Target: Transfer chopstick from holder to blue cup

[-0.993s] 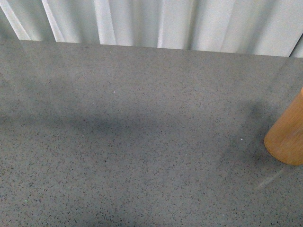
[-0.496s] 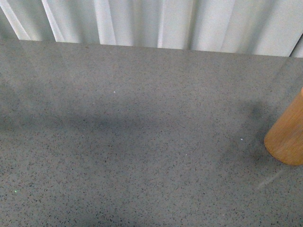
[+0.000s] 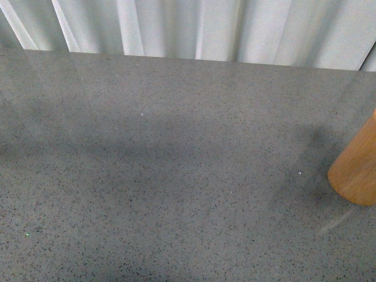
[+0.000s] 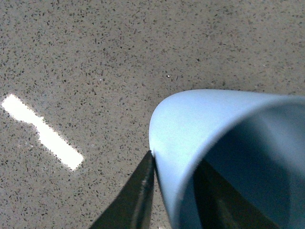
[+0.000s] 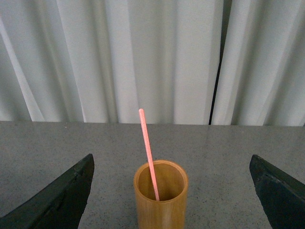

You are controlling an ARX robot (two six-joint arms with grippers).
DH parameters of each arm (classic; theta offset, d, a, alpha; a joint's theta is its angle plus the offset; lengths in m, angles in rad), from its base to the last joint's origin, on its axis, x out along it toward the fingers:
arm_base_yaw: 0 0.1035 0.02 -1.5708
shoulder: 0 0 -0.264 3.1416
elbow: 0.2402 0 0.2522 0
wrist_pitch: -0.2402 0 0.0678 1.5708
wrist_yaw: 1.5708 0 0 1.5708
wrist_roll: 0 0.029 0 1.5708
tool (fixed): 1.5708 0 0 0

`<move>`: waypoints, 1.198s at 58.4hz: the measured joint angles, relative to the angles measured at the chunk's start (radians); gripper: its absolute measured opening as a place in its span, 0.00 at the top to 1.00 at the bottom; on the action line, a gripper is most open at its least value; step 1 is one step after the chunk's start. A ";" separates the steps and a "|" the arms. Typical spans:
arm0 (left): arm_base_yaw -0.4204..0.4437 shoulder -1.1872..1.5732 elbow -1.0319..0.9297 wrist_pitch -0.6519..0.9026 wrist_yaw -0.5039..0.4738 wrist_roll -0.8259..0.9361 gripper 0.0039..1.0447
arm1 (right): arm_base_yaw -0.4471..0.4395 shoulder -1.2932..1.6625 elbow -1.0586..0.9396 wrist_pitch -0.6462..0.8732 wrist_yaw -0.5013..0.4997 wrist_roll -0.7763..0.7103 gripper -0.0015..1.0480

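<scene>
Chopstick [image 5: 148,152] leans in the holder [image 5: 160,212] between the right gripper's [image 5: 170,167] wide-open, empty fingers [image 5: 66,195]; left gripper [image 4: 174,198] pinches the blue cup's [image 4: 190,124] rim.

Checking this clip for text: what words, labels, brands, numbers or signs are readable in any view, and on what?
None can be read in any view.
The blue cup, the holder and the chopstick are plain, with no print or label.
The speckled table and the curtain carry no writing.
The bright strip on the table in the left wrist view has no characters on it.
</scene>
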 joint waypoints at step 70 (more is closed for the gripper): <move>-0.988 0.131 0.235 -0.274 -0.018 -0.182 0.97 | 0.000 0.000 0.000 0.000 0.000 0.000 0.10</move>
